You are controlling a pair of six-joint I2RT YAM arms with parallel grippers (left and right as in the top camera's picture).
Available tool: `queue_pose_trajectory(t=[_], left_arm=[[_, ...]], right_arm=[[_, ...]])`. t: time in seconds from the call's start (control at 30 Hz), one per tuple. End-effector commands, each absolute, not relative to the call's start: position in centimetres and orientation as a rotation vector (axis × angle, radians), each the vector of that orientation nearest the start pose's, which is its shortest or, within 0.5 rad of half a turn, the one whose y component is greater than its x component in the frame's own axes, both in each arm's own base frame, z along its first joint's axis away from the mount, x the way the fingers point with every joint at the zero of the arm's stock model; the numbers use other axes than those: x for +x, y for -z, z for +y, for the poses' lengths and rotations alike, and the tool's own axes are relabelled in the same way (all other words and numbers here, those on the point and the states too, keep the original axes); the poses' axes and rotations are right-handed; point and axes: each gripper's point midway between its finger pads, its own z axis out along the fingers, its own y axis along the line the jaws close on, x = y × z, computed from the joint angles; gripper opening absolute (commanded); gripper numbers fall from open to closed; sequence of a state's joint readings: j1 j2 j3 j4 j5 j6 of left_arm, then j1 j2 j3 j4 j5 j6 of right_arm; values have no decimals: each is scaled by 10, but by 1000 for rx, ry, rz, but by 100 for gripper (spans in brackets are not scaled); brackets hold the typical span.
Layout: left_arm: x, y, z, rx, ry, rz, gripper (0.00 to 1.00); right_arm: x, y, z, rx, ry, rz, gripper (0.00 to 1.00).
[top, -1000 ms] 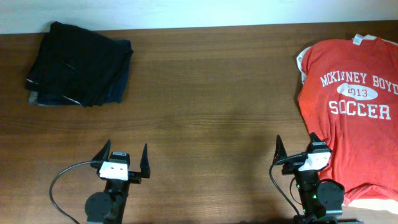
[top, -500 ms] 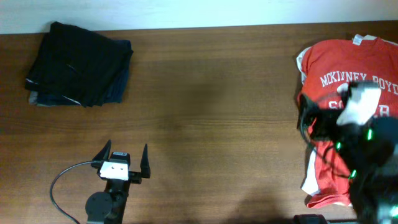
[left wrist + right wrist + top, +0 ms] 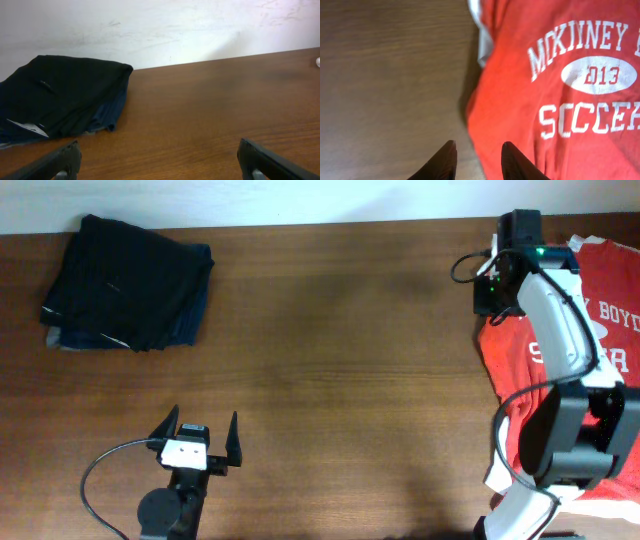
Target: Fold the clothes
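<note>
The orange-red T-shirt point(image 3: 625, 280) with white "McKinney Boyd Soccer" lettering lies flat at the table's right end, partly covered by my right arm in the overhead view. A white T-shirt point(image 3: 483, 50) peeks out from under its left edge. My right gripper point(image 3: 492, 298) hangs above that left edge. In the right wrist view the gripper point(image 3: 478, 146) has its fingertips a narrow gap apart, one over wood and one over the orange-red T-shirt point(image 3: 560, 90), with nothing between them. My left gripper point(image 3: 203, 420) rests wide open near the front left, and it also shows empty in the left wrist view point(image 3: 160, 162).
A stack of folded dark clothes point(image 3: 125, 285) sits at the back left corner, ahead of the left gripper, where it shows as a dark pile point(image 3: 60, 95). A pale wall point(image 3: 175, 25) runs behind the table. A black cable point(image 3: 100, 470) loops beside the left arm's base.
My right arm has swung from the front edge up over the shirt to the back right, and its jaws have narrowed. The left arm has not moved.
</note>
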State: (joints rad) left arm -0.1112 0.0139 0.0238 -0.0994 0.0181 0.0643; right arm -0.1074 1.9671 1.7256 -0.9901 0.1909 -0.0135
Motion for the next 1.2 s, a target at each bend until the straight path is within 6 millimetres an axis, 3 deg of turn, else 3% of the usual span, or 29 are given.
queue_pose_trajectory(t=[0.0, 0.07, 0.13, 0.27, 0.33, 0.43, 0.5, 0.53, 0.57, 0.6, 0.77, 0.87, 0.97, 1.07, 1.17], left_arm=[[243, -156, -30, 168, 39, 1650, 99], [243, -156, -30, 168, 39, 1650, 100], [243, -156, -30, 169, 39, 1650, 99], [243, -156, -30, 169, 39, 1650, 99], [243, -156, -30, 168, 39, 1650, 99], [243, -156, -30, 168, 39, 1650, 99], [243, -156, -30, 168, 39, 1650, 99], [243, -156, -30, 168, 39, 1650, 99], [243, -156, -30, 169, 39, 1650, 99], [243, -156, -30, 168, 39, 1650, 99], [243, -156, -30, 168, 39, 1650, 99], [243, -156, -30, 168, 39, 1650, 99], [243, -156, -30, 169, 39, 1650, 99], [243, -156, -30, 168, 39, 1650, 99], [243, -156, -30, 168, 39, 1650, 99]], right_arm=[[456, -112, -113, 258, 340, 2792, 33], [464, -101, -118, 268, 339, 2780, 33], [479, -86, -108, 250, 256, 2766, 34], [495, -44, -110, 300, 237, 2767, 36], [502, -32, -111, 301, 236, 2761, 42], [510, -33, -113, 311, 236, 2726, 39], [511, -34, -115, 314, 251, 2717, 9], [510, -34, -117, 318, 268, 2717, 4], [510, -34, -118, 318, 274, 2718, 10], [510, -34, -118, 318, 274, 2718, 23], [510, -33, -118, 319, 273, 2716, 33], [517, -39, -119, 318, 273, 2688, 48], [514, -40, -126, 331, 334, 2690, 46], [513, -38, -127, 333, 342, 2690, 19], [512, -33, -127, 334, 343, 2690, 18]])
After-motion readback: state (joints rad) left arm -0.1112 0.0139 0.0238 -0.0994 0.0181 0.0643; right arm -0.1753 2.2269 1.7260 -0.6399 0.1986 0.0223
